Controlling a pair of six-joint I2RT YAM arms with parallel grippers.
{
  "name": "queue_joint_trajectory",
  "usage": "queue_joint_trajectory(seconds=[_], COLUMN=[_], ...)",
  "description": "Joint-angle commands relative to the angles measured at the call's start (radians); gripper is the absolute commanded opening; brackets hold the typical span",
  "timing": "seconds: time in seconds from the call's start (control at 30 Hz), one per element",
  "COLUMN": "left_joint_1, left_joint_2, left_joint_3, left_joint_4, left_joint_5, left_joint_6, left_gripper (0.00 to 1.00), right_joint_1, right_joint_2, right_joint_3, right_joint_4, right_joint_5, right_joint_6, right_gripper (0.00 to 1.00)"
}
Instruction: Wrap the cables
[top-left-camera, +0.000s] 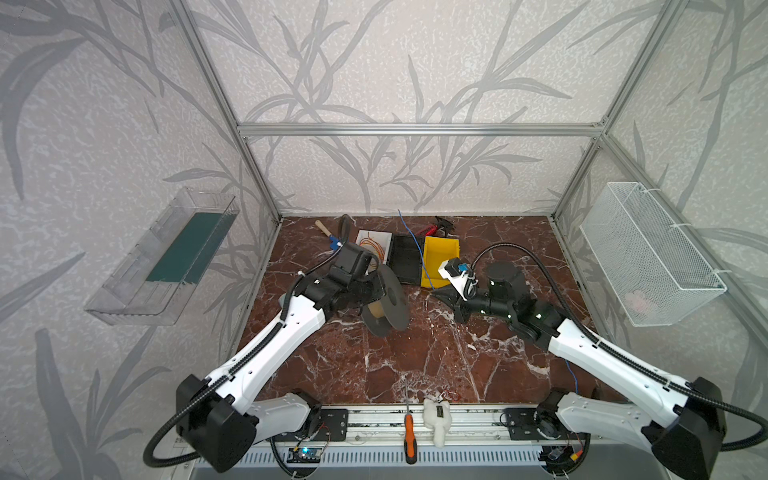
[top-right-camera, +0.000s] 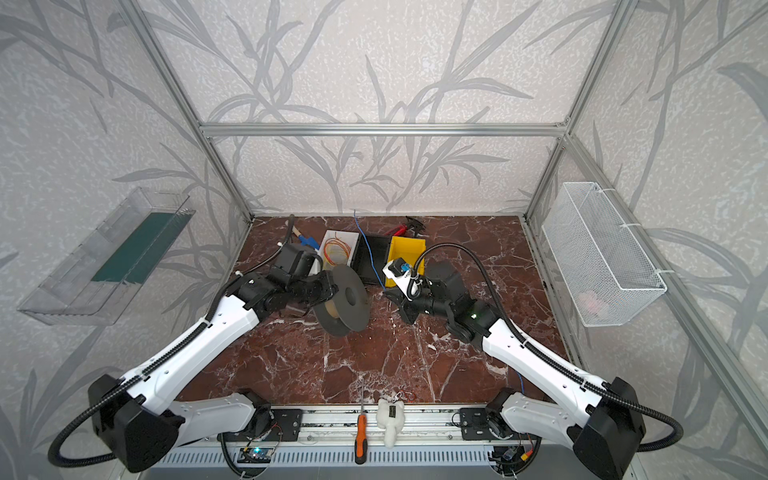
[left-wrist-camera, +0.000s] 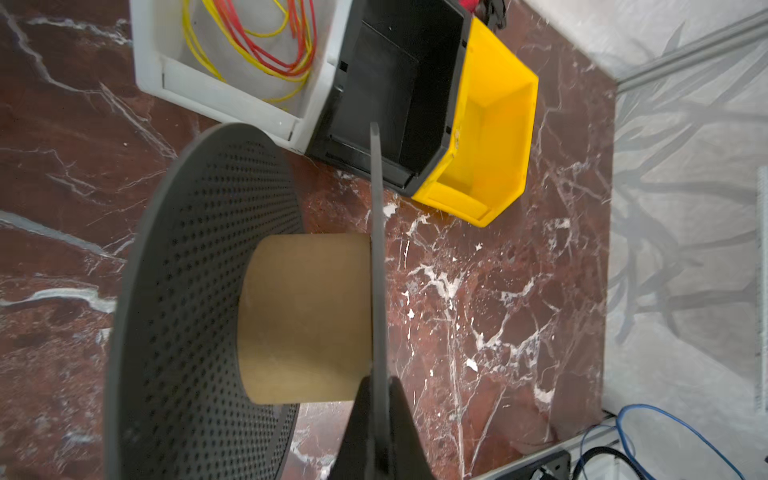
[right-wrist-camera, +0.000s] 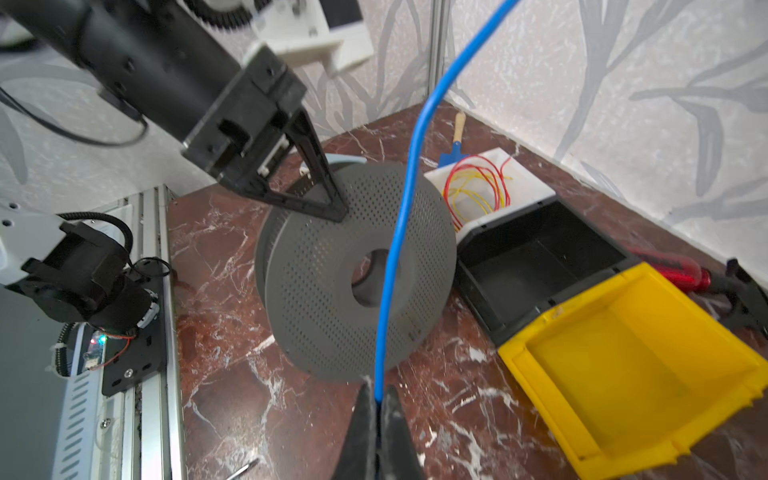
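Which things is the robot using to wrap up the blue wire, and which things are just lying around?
For the job:
- blue wire
- grey reel
- left gripper, clamped on the reel's rim
- right gripper, pinching the wire

Just lying around:
- white tray
- black bin
- yellow bin
- screwdriver
- white toy

Front tabletop (top-left-camera: 415, 357) open — spool (top-left-camera: 392, 299), blue cable (right-wrist-camera: 409, 187), yellow bin (top-left-camera: 442, 253) crowd mid-rear.

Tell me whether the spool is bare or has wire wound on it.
Bare. The spool shows a plain cardboard core between its gray discs; the blue wire is pinched in the right gripper, not wound on.
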Motion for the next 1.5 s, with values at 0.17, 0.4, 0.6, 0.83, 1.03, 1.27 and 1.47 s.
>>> queue_joint_trajectory(seconds=[0.17,0.4,0.6,0.83,1.03,1.27,1.47], left_joint_1=[-0.167,-0.218,-0.226,-0.223,-0.154,0.006,0.04], left_joint_2=[0.163,0.278,0.276,0.206,0.072,-0.087,-0.092], left_joint_3=[0.2,0.209,0.214,0.249,0.225,0.223,0.209], left_joint_4=[-0.208,-0.148,-0.144,-0.158,-0.238,-0.333,-0.276], left_joint_5=[-0.288,-0.24,-0.248,-0.263,-0.257,-0.254,-0.195], left_joint_6=[-0.091,-0.182,-0.211,-0.16,-0.138,-0.07,-0.018], left_gripper=[0.0,0.0,0.23,0.6,0.61,0.62,0.63], right_joint_1=[-0.005,-0.005,-0.005,0.017,0.132,0.288,0.46], right_joint_2=[-0.11,-0.137,-0.131,-0.112,-0.103,-0.05,-0.032], right_joint_3=[-0.091,-0.096,-0.098,-0.096,-0.107,-0.069,-0.123], right_joint_4=[0.015,-0.008,-0.019,-0.033,-0.06,-0.111,-0.06], right_joint_5=[0.071,0.03,-0.021,-0.095,0.003,0.182,0.405], right_joint_6=[0.029,0.013,0.057,0.188,0.178,0.24,0.268], right_gripper=[0.0,0.0,0.0,0.0,0.0,0.0,0.0])
